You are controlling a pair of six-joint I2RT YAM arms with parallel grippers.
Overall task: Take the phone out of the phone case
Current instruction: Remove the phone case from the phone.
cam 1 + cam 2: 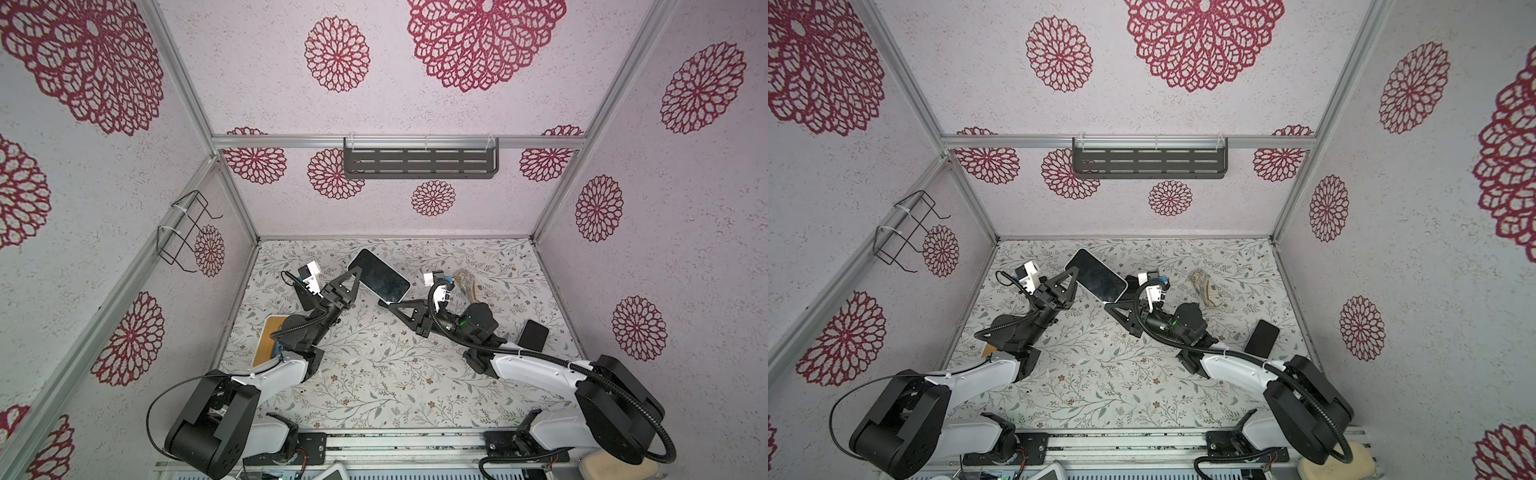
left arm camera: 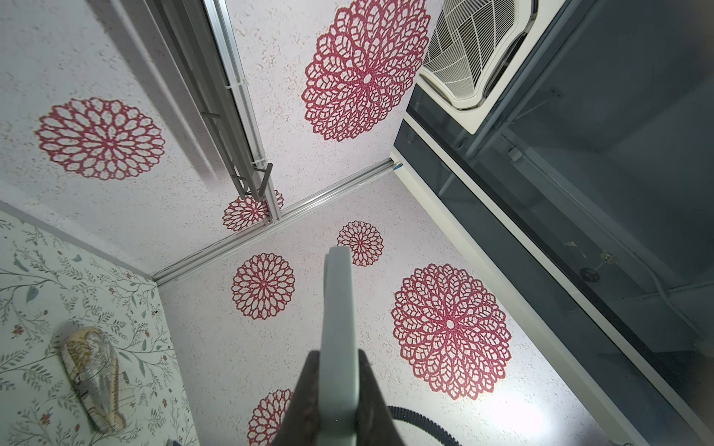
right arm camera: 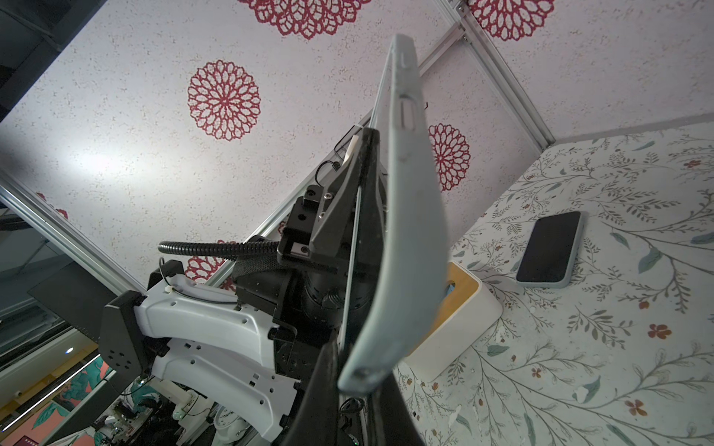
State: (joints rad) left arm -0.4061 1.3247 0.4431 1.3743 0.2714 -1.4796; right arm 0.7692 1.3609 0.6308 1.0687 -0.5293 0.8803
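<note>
Phone (image 1: 380, 276), a black-screened slab in a pale grey-green soft case (image 3: 409, 231), is aloft over the floral table's (image 1: 374, 374) far middle, long axis far-left to near-right. Left gripper (image 1: 356, 271) is clamped on its left long edge. Right gripper (image 1: 383, 306) is pinched narrow on the case's near end. Peel probably begins there.

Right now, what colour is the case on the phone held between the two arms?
Pale grey-green soft phone case, clearest in the right wrist view.

Dark-screened phone (image 1: 379, 277) in pale grey-green case (image 2: 337, 328), tilted, aloft, screen upward
</note>
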